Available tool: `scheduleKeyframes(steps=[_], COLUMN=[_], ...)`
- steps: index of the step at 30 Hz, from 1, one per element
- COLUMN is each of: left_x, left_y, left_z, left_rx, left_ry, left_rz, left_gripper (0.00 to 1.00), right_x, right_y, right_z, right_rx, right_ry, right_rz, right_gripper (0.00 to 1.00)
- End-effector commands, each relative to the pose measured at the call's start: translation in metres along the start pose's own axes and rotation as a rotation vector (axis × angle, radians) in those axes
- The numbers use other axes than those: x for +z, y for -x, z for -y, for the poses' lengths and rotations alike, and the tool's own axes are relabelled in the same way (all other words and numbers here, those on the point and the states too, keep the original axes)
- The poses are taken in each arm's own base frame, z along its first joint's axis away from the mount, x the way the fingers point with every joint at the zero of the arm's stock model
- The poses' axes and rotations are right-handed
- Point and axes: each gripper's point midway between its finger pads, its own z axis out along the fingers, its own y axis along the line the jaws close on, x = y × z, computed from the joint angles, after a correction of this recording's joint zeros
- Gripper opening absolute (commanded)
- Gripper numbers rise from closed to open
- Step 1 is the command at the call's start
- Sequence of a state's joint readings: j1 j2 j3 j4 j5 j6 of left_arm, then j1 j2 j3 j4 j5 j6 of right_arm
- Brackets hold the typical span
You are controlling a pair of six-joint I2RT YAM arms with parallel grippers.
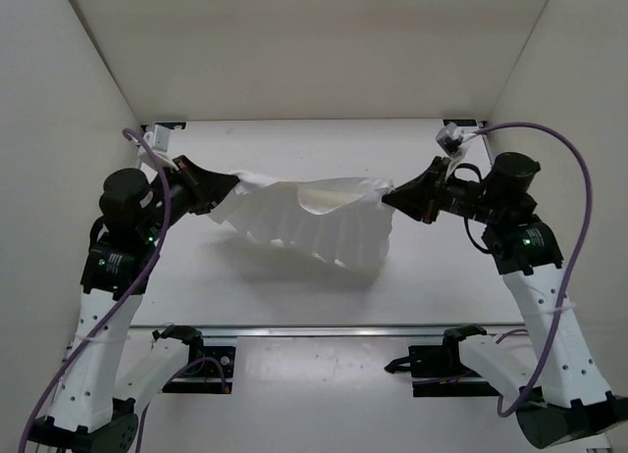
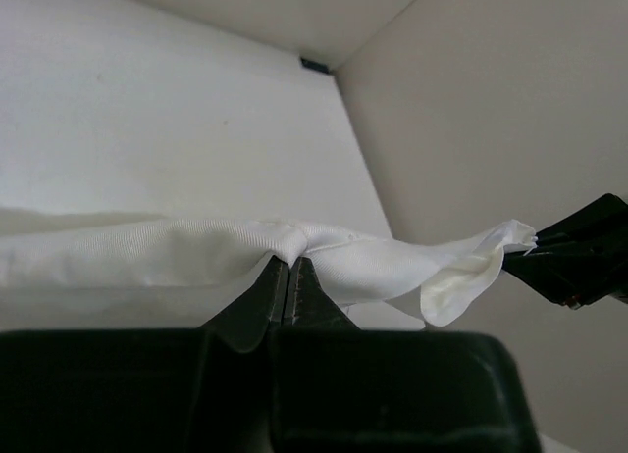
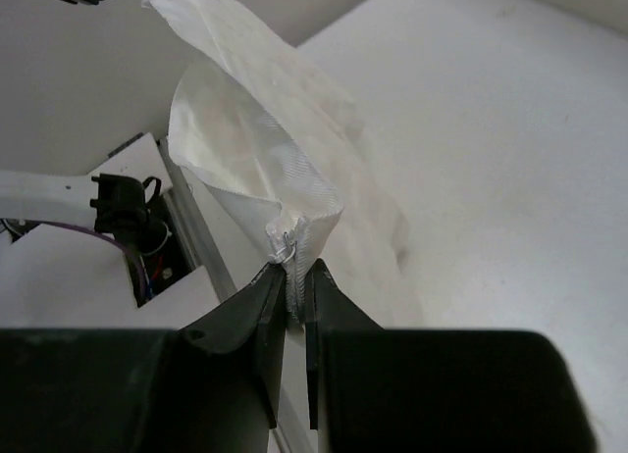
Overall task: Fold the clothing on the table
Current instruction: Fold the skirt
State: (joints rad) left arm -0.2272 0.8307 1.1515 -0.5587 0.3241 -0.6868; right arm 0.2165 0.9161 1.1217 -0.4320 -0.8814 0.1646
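Hanging between the two arms, the clothing (image 1: 309, 223) is stretched across the middle of the tabletop (image 1: 294, 306), lifted by its two upper corners. The left pincer (image 1: 234, 185) is clamped tight on the left corner; in its wrist view the fingers (image 2: 260, 301) meet on a bunched fold of white fabric. The right pincer (image 1: 390, 198) is closed on the right corner, where its wrist view shows a stitched edge with a small metal piece (image 3: 286, 245), perhaps a hook or zip end, nipped between the tips. The top edge sags a little between the two grips, and a loose flap curls over near the middle. Below it the pleated cloth fans out toward the near side, reaching nearest at its right end. A shadow lies on the tabletop under that near edge, though whether the hem touches the surface is hard to tell from above.
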Motion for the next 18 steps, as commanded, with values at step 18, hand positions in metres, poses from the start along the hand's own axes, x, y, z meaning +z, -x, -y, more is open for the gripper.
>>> scheduleKeyframes(steps=[18], left_x=[0.055], left_y=[0.065], left_z=[0.003], left_rx=[0.071], left_ry=[0.022], left_rz=[0.023], left_gripper=[0.00], right_x=[0.035], right_y=[0.094], right_z=[0.032], right_rx=[-0.099], right_ry=[0.138], right_rz=[0.077], right_gripper=[0.00])
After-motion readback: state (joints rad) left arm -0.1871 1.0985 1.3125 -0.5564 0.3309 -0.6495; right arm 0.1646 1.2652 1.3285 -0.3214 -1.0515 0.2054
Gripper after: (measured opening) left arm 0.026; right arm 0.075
